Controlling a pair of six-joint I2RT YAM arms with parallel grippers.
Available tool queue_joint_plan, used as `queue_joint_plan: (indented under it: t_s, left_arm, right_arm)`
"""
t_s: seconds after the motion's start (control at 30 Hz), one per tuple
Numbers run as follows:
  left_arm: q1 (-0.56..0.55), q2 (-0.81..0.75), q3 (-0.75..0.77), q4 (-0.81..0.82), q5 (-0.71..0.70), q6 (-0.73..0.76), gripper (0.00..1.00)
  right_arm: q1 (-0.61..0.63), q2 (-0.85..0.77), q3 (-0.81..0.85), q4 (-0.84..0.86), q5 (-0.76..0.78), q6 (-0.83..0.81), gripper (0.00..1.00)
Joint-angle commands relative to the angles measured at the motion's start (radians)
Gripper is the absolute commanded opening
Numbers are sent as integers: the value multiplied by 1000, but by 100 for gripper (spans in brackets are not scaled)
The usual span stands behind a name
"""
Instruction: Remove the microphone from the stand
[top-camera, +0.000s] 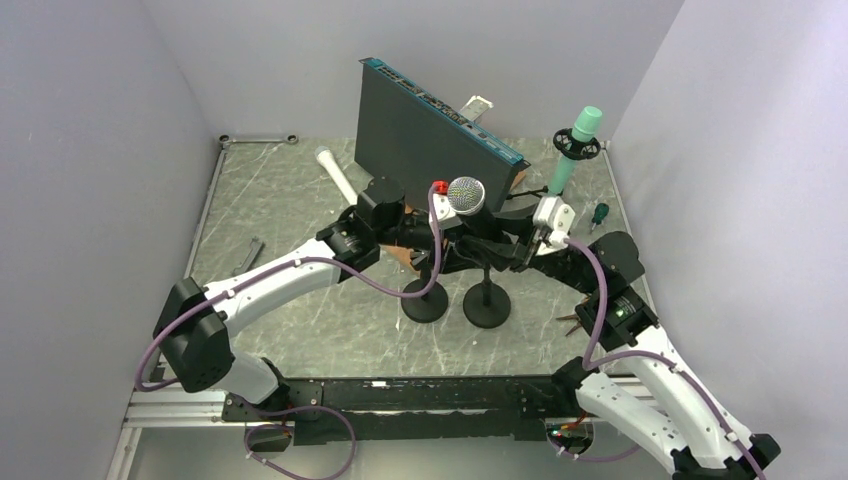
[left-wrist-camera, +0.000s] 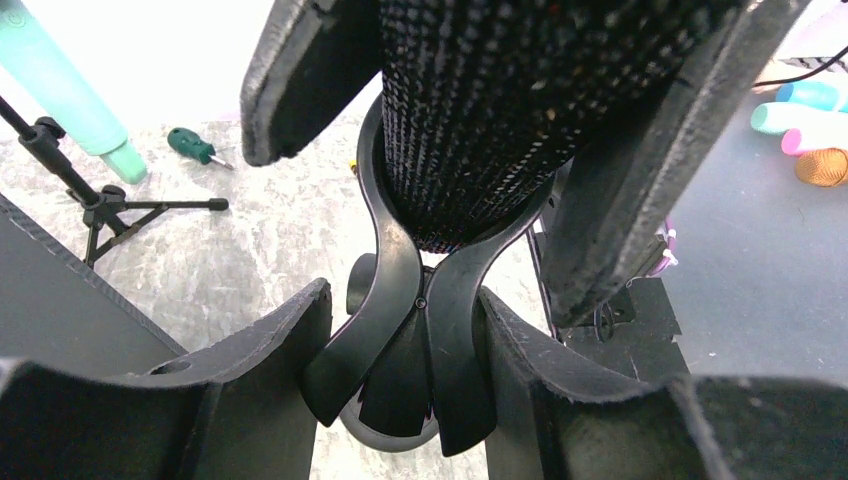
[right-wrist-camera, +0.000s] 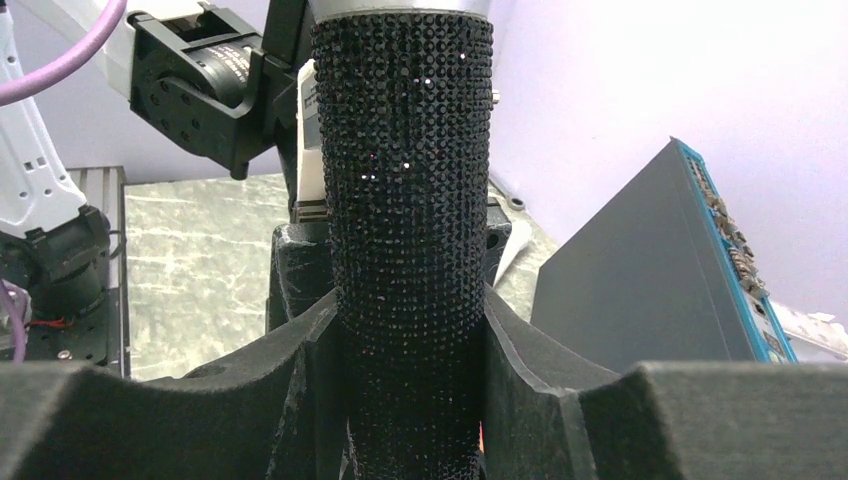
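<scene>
Microphone (top-camera: 466, 193), silver grille upward, is seen above the middle of the table, where both arms meet. Its dark, studded body (left-wrist-camera: 460, 110) is seated between the two curved arms of the spring clip (left-wrist-camera: 400, 290), which are wrapped round its lower end. So the removal is judged to be prepared but not yet made.

The left gripper (left-wrist-camera: 405, 330) is pressed in on the clip's two tails from either side, as is done to spread such a clip. Whether the clip's arms are already slack round the body cannot be told. The right gripper (right-wrist-camera: 410, 310) is pinched on the microphone's body, with both pads laid flat against the studded surface. In the left wrist view its fingers (left-wrist-camera: 300, 90) are seen on either side of the body, above the clip.

Two round bases, the left stand base (top-camera: 425, 302) and the right stand base (top-camera: 487, 306), are seen side by side below the microphone. Which of them carries the clip cannot be told.

Done, as far as can be judged: both grips are taken. Left: the microphone is to be drawn up and clear of the clip, and the clip is then to be released.
</scene>
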Motion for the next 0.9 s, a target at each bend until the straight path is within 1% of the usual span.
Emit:
queue_joint_plan:
  t_s: [0.0,0.07,0.17,0.23,0.27,0.33,0.4,0.47,0.53,0.6,0.7,0.73,0.77,0.87]
  left_arm:
    - [18,27,-18,-90,-92,15,0]
    - [20,16,-39,-72,-148,4,0]
    - [22,5,-52,-72,-299,-40,0]
    - [22,-9,-56,-84,-356,-54,0]
    - [22,-20,-70,-69,-353,-63,0]
    - [21,-43,-98,-31,-311,-65,0]
    - [27,-47,-100,-16,-215,-64,0]
    - [42,-31,-76,-44,-96,-115,0]
    - [68,-10,-60,-53,-28,-153,0]
    - [96,-2,-75,-27,-16,-201,0]
    - [121,-15,-105,10,-31,-244,1]
    - [119,-31,-116,26,-33,-249,5]
    - [117,-43,-130,57,-38,-264,13]
    - [116,-62,-163,140,-45,-312,39]
  right_arm:
    - [38,-117,12,279,-158,54,0]
    - [38,-189,-39,281,-44,47,0]
    - [39,-299,-129,299,117,70,0]
    - [39,-331,-162,276,151,75,0]
    - [38,-335,-170,264,150,75,0]
    - [38,-326,-171,249,99,72,0]
    - [38,-295,-146,246,14,68,0]
    - [39,-221,-86,220,-88,61,0]
    - [38,-164,-33,199,-161,51,0]
    - [38,-135,-28,193,-182,35,0]
    - [39,-128,-33,147,-161,-1,0]
    - [39,-136,-44,135,-147,-6,0]
    - [37,-151,-56,133,-126,-9,0]
    - [38,-196,-97,148,-52,-8,0]
